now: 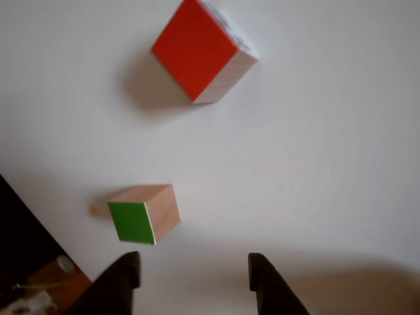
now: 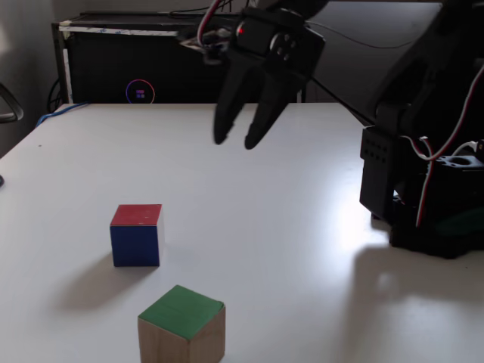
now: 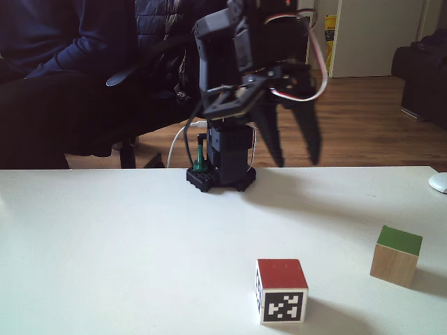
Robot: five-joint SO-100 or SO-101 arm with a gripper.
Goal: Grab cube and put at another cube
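We use the red-topped cube (image 3: 281,289) as landmark; places are relative to it.

Fixed view with the marker visible, left to right: seated person (image 3: 63,70) far behind and left of it, beyond the tabletop (image 3: 105,244). Arm base (image 3: 222,171) stands behind it, slightly left. Gripper (image 3: 297,162) hangs in the air above and behind it, fingers pointing down, spread apart, nothing between them. Landmark shows a red top and a black-and-white marker face toward the camera. Green-topped cube (image 3: 396,255) sits right of it and a bit further back, apart, not touching, flat on the tabletop. A white object (image 3: 438,183) at the right edge, too cropped to identify.

Second fixed view: landmark (image 2: 137,234) shows a red top and a blue side. Green-topped cube (image 2: 182,325) is nearer the camera and right of it, apart. Gripper (image 2: 234,140) is up and right of it, off the tabletop (image 2: 302,249), fingers parted and empty. Arm base (image 2: 423,189) is far right.

Gripper-side view: green-faced cube (image 1: 143,213) lies below the landmark (image 1: 202,51), slightly left, clear gap between. Fingertips of the gripper (image 1: 193,270) enter at the bottom edge, spread; green-faced cube sits just beyond the left fingertip (image 1: 125,269), not between them.
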